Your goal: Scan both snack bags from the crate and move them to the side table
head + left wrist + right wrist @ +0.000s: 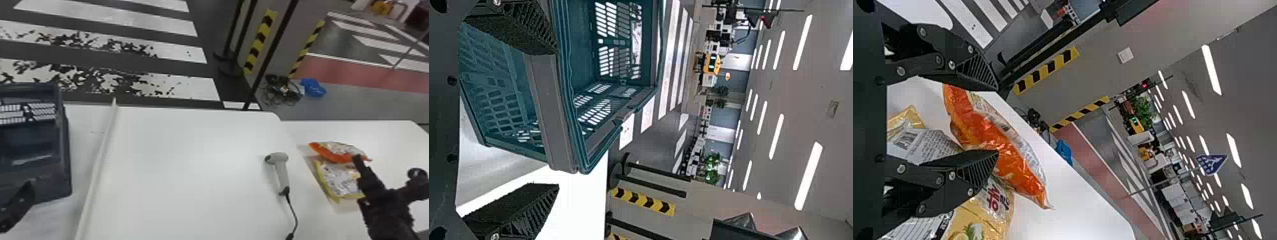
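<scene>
Here's the right black two-fingered pincer (998, 120), partly open by the shiny orange plastic snack bag (335, 156), gripping nothing! That bag lies against the yellow-and-silver plastic one (341, 180) on the white side table (383, 134). Light, soft, slippery film, I'd judge, with crushable contents: take the plump middle broadly, squeeze gently, spare those thin ends.

Bag print, one blue sign, hazard stripes

Yellow snack bag (985, 219): barcode (905, 139) and rows of fine print on a pale panel, too small to make out — large red characters (995, 199) on the front. Blue triangular sign (1211, 163) with white markings, on a pole in the room behind. Black-and-yellow warning stripes (1048, 70) on the grey partition (1093, 75) — diagonal bands.
</scene>
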Available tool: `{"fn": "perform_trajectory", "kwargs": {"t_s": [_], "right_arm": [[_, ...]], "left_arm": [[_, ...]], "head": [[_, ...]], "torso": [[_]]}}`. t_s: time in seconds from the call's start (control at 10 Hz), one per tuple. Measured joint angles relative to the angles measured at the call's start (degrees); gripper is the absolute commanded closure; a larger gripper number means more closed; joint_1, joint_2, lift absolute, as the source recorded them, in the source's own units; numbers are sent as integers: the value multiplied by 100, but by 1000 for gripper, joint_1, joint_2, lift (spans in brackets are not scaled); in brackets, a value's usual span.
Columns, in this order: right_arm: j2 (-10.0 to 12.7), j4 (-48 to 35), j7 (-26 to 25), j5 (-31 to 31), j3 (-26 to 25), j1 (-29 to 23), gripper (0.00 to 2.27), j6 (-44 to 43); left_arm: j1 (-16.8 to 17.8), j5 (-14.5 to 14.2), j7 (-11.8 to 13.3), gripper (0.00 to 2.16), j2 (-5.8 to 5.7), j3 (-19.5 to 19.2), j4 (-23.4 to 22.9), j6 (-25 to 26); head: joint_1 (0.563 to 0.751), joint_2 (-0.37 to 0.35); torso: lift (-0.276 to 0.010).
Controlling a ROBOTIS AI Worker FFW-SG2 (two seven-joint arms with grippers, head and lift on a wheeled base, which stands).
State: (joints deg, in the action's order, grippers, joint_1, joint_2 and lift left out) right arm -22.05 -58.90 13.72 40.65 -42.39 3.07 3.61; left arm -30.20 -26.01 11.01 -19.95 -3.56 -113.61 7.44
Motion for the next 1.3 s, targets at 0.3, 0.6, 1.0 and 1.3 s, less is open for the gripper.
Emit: {"fn": "perform_trajectory", "kwargs": {"t_s": [0.3, 0.6, 1.0, 1.3], "right_arm": [[533, -1423, -58, -186, 230, -747, 46, -124], [1067, -3076, -493, -1188, 1116, -1669, 46, -948], [1486, -4413, -1038, -2532, 2412, -2564, 46, -1783], [1620, -4630, -1355, -3283, 3325, -2991, 46, -2223]], "left_arm": [[-45, 0, 17, 39, -19, 12, -98, -83], [-92, 24, 35, 39, -28, 31, -250, -105], [-178, 82, 9, 39, -27, 31, -277, -295], [-194, 132, -34, 39, -8, 59, -269, -388]], "head": [[695, -350], [695, -350], [695, -237], [695, -130]], "torso": [[-99], [-99], [-99], [-99]]}}
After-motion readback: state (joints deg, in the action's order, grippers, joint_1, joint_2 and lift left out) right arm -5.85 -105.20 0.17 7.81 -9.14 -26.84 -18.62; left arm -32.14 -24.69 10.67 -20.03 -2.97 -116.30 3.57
